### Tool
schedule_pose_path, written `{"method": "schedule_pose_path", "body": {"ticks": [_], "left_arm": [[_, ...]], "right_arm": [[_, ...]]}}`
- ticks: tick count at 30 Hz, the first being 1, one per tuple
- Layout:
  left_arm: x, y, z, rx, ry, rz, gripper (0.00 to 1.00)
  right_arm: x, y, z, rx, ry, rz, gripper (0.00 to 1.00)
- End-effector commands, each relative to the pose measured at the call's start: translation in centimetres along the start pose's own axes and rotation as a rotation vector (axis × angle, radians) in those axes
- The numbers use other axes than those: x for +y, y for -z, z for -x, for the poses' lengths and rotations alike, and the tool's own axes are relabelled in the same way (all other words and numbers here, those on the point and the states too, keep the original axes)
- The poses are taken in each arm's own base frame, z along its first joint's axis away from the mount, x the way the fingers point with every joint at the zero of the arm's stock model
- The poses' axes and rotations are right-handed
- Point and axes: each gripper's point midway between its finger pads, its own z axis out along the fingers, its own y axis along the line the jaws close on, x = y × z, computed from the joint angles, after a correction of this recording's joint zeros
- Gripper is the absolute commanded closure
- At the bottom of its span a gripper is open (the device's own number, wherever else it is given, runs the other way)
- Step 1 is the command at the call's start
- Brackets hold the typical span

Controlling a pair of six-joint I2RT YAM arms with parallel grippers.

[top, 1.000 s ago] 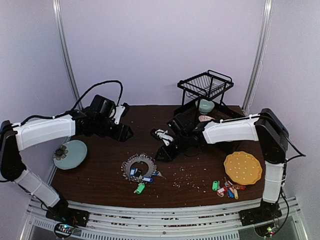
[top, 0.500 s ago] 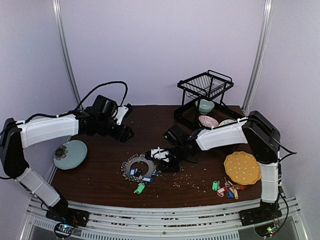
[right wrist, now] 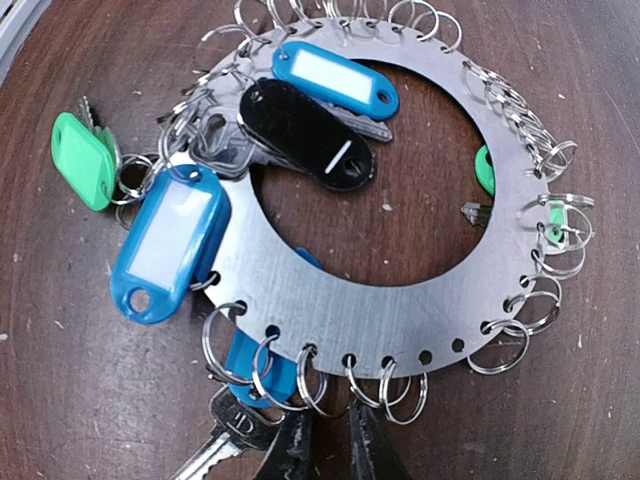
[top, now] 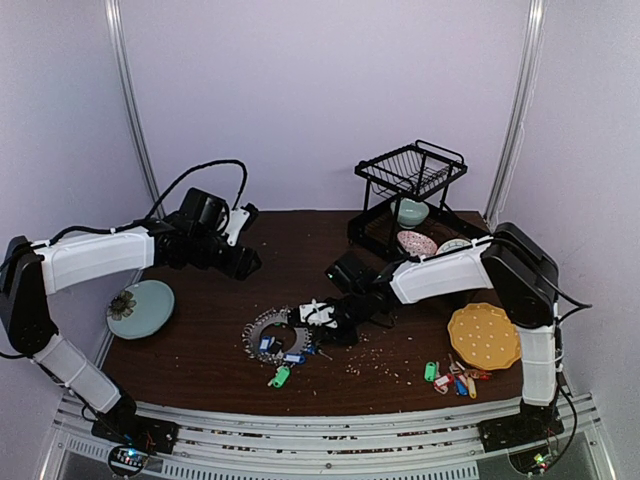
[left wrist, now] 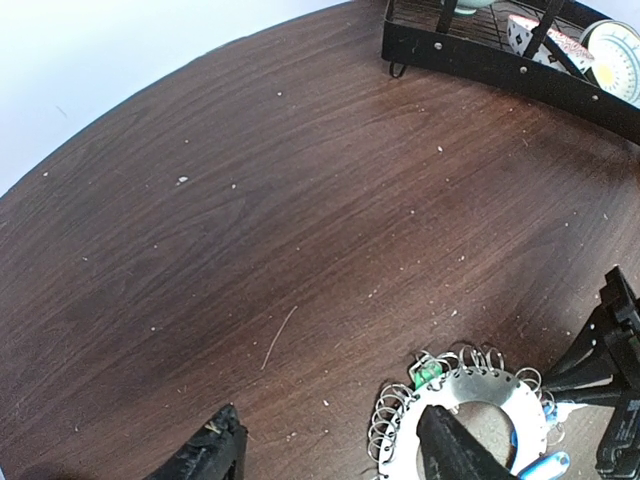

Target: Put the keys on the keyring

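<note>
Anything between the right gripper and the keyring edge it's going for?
Nothing visible. The right gripper is at the rim of the keyring, its fingertips just short of the small loops strung there.

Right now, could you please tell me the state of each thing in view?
keyring, flat on the table, blue-tagged keys attached.
left gripper, open, empty.
right gripper, jaws nearly together at the keyring's loops; grip unclear.
loose keys, lying apart from keyring.
</note>
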Motion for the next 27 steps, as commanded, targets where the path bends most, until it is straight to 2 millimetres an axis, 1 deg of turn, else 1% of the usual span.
{"method": "schedule_pose_path", "body": {"ticks": [1, 3, 5, 8, 10, 14, 16, 17, 19, 22, 25, 27], "left_arm": [[0.0, -0.6, 0.2, -0.020, -0.009, -0.010, 0.38], [0.0, -0.6, 0.2, -0.020, -0.008, -0.011, 0.38], [0.1, -0.6, 0.2, -0.020, -0.008, -0.010, 0.38], [0.1, -0.6, 0.2, -0.020, -0.009, -0.011, 0.38], [0.1, -0.6, 0.2, -0.020, -0.011, -0.009, 0.38], [0.2, -0.4, 0.2, -0.022, -0.008, -0.008, 0.38], [0.1, -0.5, 0.2, -0.021, -0.008, -0.013, 0.38], [0.1, -0.5, 0.2, -0.020, -0.008, -0.014, 0.38], [0.1, -0.5, 0.2, -0.022, -0.009, -0.011, 0.38], [0.2, -0.4, 0.2, -0.024, -0.012, -0.008, 0.38], [0.2, -0.3, 0.2, -0.025, -0.012, -0.007, 0.38], [0.1, -0.3, 0.2, -0.025, -0.011, -0.013, 0.38]], "right_arm": [[0.6, 0.3, 1.5, -0.027, 0.051, -0.011, 0.86], [0.8, 0.5, 2.3, -0.044, 0.067, -0.019, 0.87], [0.9, 0.4, 2.5, -0.046, 0.074, -0.021, 0.88], [1.0, 0.5, 2.6, -0.037, 0.073, -0.018, 0.88], [1.4, 0.7, 3.0, -0.046, 0.077, 0.000, 0.88], [2.3, 1.5, 4.6, -0.091, 0.086, 0.010, 0.88], [2.1, 1.9, 5.5, -0.140, 0.066, -0.005, 0.88], [2.1, 1.9, 5.7, -0.155, 0.055, -0.007, 0.88], [2.0, 1.5, 5.5, -0.157, 0.042, -0.010, 0.88], [1.9, 1.1, 4.6, -0.119, 0.032, -0.020, 0.88], [2.7, 1.9, 4.2, -0.102, 0.046, 0.002, 0.89], [3.7, 2.6, 4.3, -0.119, 0.062, 0.021, 0.89]]}}
